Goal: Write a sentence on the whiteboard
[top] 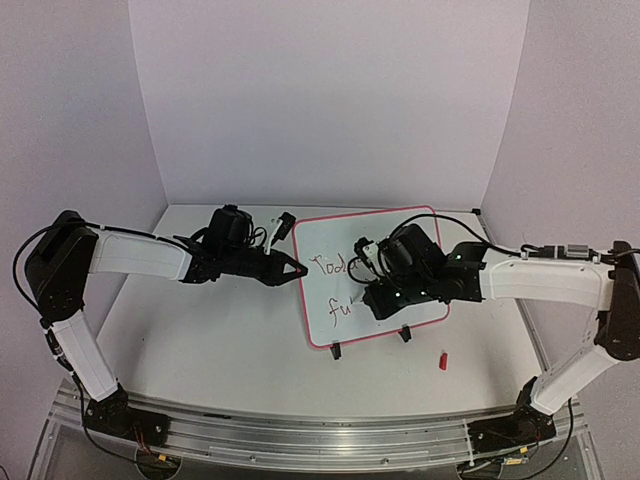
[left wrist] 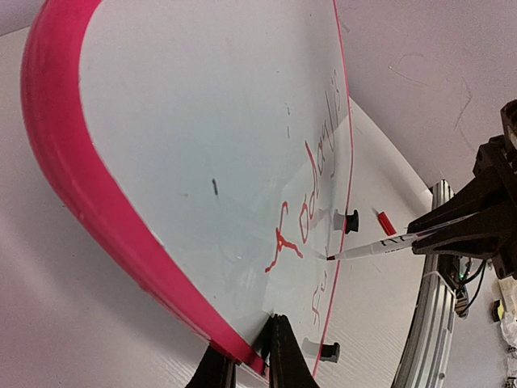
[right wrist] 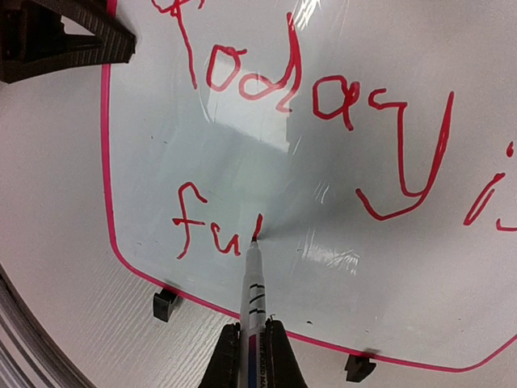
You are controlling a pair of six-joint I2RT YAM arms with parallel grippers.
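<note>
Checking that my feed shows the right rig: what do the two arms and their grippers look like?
Both match: white tubular shells on the left arm and right arm, joined by black joint housings. Thin black cables run along both. Black tapered fingers on the left gripper and right gripper. Green lights glow on the right wrist.

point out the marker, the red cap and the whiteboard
marker [right wrist: 253, 283], right wrist view, white barrel
red cap [top: 442, 360], top external view, its middle
whiteboard [top: 345, 238], top external view, bare face near the top edge
</note>
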